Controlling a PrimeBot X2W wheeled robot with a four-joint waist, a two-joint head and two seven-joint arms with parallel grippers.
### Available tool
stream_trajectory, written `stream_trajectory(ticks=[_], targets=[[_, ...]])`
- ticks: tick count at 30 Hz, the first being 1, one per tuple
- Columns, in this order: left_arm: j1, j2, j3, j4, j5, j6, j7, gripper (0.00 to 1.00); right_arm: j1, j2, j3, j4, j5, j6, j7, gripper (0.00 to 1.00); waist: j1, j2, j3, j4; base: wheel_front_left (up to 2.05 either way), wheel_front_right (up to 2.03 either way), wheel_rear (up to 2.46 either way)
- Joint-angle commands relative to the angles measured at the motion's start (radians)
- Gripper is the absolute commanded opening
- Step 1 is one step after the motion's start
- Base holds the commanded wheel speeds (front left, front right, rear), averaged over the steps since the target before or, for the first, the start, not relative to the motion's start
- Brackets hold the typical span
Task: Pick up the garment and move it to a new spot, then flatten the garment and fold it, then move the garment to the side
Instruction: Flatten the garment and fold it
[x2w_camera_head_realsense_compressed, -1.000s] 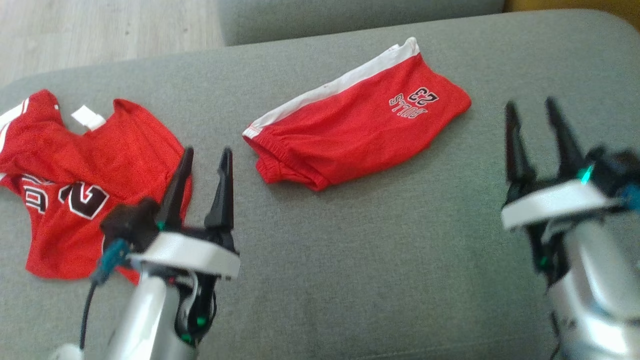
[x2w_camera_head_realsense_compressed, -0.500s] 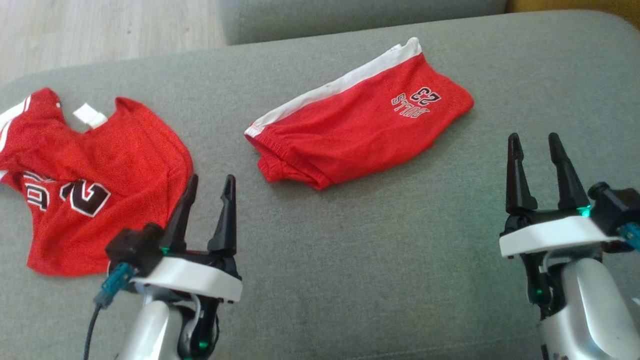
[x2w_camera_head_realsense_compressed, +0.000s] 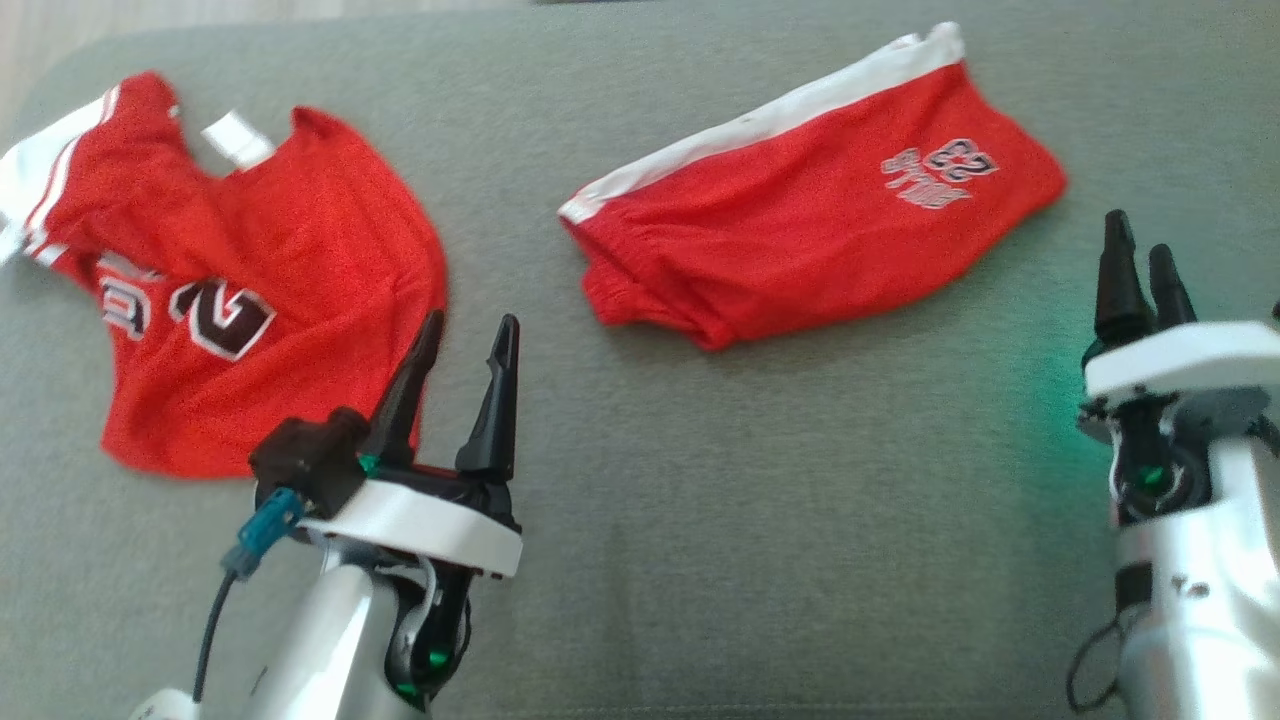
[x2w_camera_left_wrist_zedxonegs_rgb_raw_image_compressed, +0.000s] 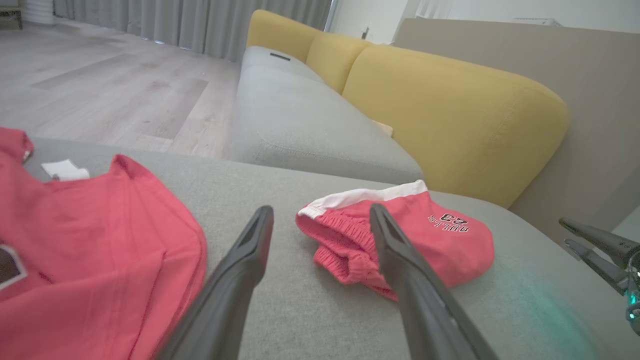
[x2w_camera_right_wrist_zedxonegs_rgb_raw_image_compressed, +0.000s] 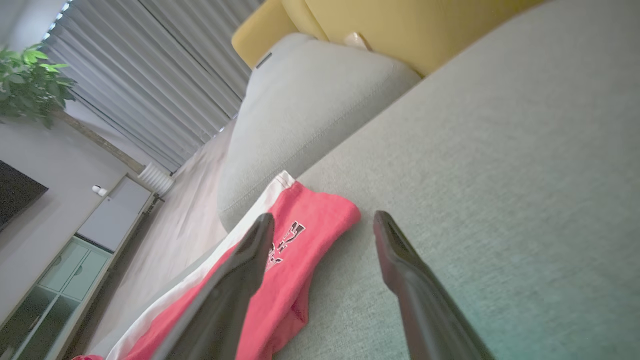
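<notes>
Dark fingers of the left gripper (x2w_camera_head_realsense_compressed: 472, 322) are held spread apart and empty above the grey cushion (x2w_camera_head_realsense_compressed: 750, 500), to the near left of the folded red shorts (x2w_camera_head_realsense_compressed: 800, 230). The right gripper (x2w_camera_head_realsense_compressed: 1138, 240) is likewise parted and empty, just off the shorts' right end. The shorts are laid aslant, with the long axis run from elastic waistband at near left to printed hem at far right. Well left of the shorts a crumpled red jersey (x2w_camera_head_realsense_compressed: 300, 300) is spread, neck label pointed away, its edge beside the left fingertips.
</notes>
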Motion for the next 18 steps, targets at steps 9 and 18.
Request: stream_trajectory(ticks=[9,18], targets=[[-0.067,0.002,0.006,-0.036,-0.022,0.012,-0.005,1.0,-0.209,0.001,-0.13,0.195,0.011,-0.001,0.136,1.0,0.0,0.0,0.063,0.106,0.0,0.0,0.0],[-0.095,0.002,-0.032,-0.047,-0.049,0.023,-0.005,1.0,-0.339,-0.001,-0.261,0.334,-0.105,-0.001,0.256,1.0,0.0,0.0,0.107,0.175,0.0,0.0,0.0]])
